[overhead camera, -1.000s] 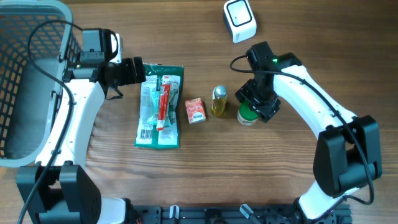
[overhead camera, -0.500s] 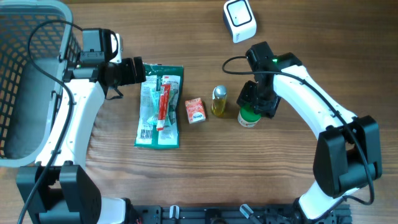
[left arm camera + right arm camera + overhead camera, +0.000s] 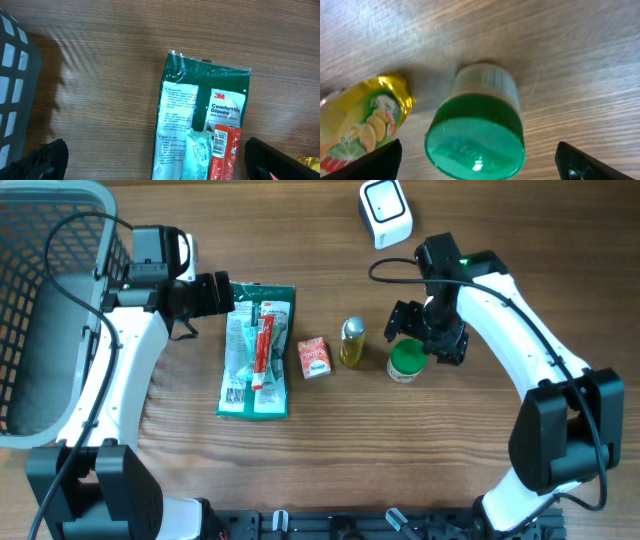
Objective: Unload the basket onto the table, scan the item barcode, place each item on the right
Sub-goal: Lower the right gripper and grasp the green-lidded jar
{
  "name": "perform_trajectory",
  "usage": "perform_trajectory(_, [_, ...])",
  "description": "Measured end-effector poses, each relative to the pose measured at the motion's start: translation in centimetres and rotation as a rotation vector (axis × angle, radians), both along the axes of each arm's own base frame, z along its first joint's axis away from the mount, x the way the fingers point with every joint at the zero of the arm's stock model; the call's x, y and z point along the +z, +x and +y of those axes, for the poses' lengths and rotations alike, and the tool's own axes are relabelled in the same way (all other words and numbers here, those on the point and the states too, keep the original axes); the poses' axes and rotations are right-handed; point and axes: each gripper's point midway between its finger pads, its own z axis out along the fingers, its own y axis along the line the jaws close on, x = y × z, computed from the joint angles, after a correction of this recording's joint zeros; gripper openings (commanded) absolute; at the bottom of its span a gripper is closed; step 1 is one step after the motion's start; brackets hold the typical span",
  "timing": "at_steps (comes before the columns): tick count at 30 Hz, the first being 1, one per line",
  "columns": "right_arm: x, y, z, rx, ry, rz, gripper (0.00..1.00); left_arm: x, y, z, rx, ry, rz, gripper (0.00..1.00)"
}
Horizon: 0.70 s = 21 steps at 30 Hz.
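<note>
The item to scan is most likely the small green-lidded jar (image 3: 476, 135), which stands upright on the wooden table (image 3: 400, 465) right of centre in the overhead frame, last in a short row of goods and just beside a yellow bottle (image 3: 362, 125) on its left. It looks rigid and light (a short plastic tub, with a striped barcode on the label under its cap), so it should take a firm pinch without giving. The smooth lid and rounded wall could slip or swivel between flat pads, though. The safest hold seems to be across the shoulder or the body below the lid, with the fingers squarely on opposite sides. Wherever the barcode sits on the side wall must be left uncovered for the white scanner (image 3: 385, 212) at the top of the frame; its stripes can be made out in the right wrist view. The right gripper (image 3: 426, 338) hangs just above and beside the jar with its fingers spread wide. In the wrist view its fingertips (image 3: 377, 161) sit at the two lower corners with the jar between them, clear of both, so nothing is held. The left gripper (image 3: 213, 293) is also wide open and empty, hovering at the upper edge of the green glove pack (image 3: 205, 130) left of centre.
</note>
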Motion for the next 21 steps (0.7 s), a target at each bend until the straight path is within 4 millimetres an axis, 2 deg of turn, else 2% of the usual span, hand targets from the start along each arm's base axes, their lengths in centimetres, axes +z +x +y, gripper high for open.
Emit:
perform_trajectory(4, [-0.3, -0.3, 0.4, -0.089, 0.017, 0.026, 0.97, 0.0, 0.0, 0.0, 0.000, 0.000, 0.000, 1.00])
perform_trajectory(8, [-1.3, -0.6, 1.7, -0.147, 0.017, 0.028, 0.95, 0.0, 0.0, 0.0, 0.000, 0.000, 0.000, 1.00])
perform_trajectory(11, [-1.9, -1.5, 2.2, -0.175, -0.018, 0.042, 0.83, 0.0, 0.0, 0.0, 0.000, 0.000, 0.000, 1.00])
perform_trajectory(13, [-2.0, -1.4, 2.1, -0.194, -0.043, 0.034, 0.83, 0.0, 0.0, 0.0, 0.000, 0.000, 0.000, 1.00])
perform_trajectory(17, [-2.1, -1.1, 1.5, -0.218, -0.074, 0.018, 0.70, 0.0, 0.0, 0.0, 0.000, 0.000, 0.000, 1.00])
perform_trajectory(21, [-2.1, -1.0, 1.1, -0.221, -0.099, 0.007, 0.63, 0.0, 0.0, 0.0, 0.000, 0.000, 0.000, 1.00])
